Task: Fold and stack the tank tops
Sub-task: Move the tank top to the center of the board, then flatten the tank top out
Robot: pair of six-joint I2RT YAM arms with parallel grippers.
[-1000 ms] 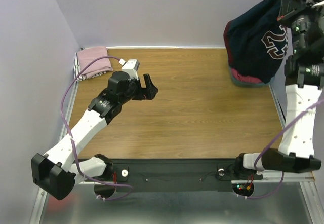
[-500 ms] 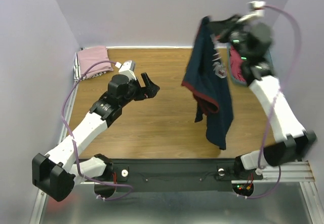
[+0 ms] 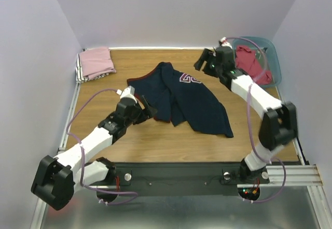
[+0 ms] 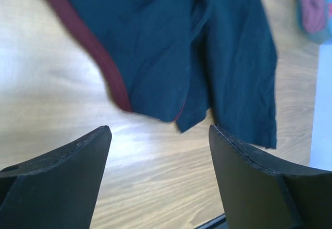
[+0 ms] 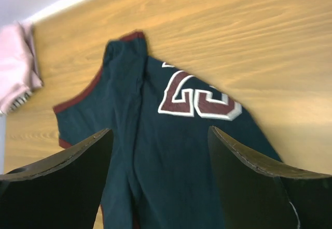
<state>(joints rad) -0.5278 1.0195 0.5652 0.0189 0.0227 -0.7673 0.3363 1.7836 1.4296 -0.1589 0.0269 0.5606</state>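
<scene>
Navy jersey (image 3: 199, 107) lies on the wooden table (image 3: 155, 146), far-left of centre to near-right of centre. It is spread out but rumpled, with a long fold running along it. The "23" faces up at its far end and the maroon trim shows along its left edge.

Your left gripper (image 3: 149, 109) sits low at the jersey's near-left edge. The jaws are wide apart and hold nothing. The left wrist view shows bare wood between its fingertips (image 4: 98, 136), with the hem just beyond.

Your right gripper (image 3: 204, 63) hangs above the far end of the jersey, near the number. It is also spread wide and has no cloth in it.

The folded pink top (image 3: 95, 62) is in the far-left corner, well apart from the jersey. The red top (image 3: 251, 63) is bunched in the teal bin (image 3: 270, 45) at far right, just beside your right arm.
</scene>
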